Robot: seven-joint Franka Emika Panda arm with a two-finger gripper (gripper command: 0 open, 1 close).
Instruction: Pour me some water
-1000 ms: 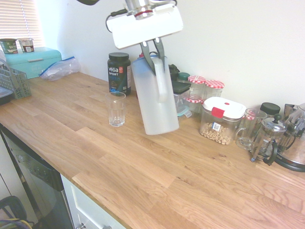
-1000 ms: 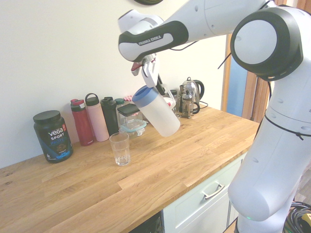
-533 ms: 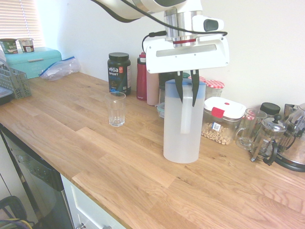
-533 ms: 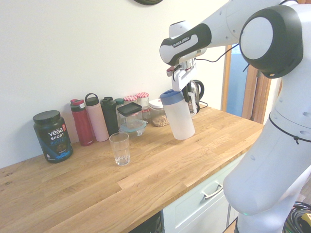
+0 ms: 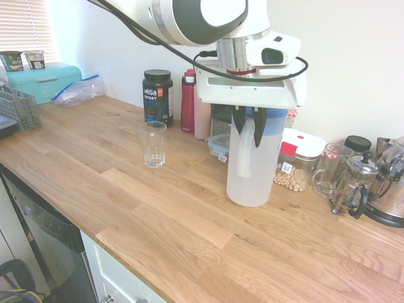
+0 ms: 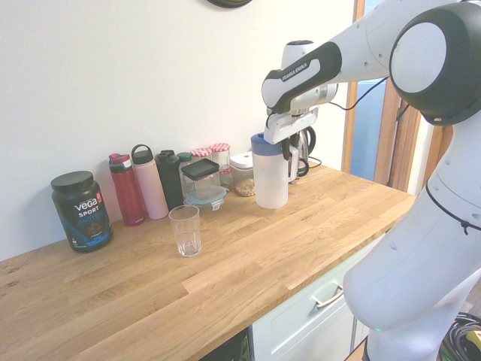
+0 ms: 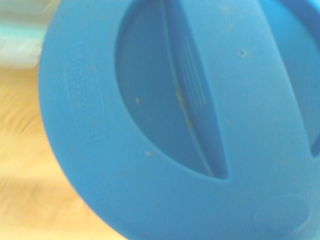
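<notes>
Wooden counter (image 5: 158,214): upright frosted pitcher (image 5: 249,170), blue lid (image 7: 170,125), white handle (image 5: 243,154)

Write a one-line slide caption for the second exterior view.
Franka gripper clamps the handle of an upright blue-lidded pitcher on the wooden counter, well away from the drinking glass.

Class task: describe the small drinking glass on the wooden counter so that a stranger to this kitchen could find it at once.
Start at the long wooden countertop along the white wall. In front of the black Vega Sport tub and the row of bottles, a small clear drinking glass stands alone in the open. Unlike everything near it, it is short, ribbed, lidless and see-through.
</notes>
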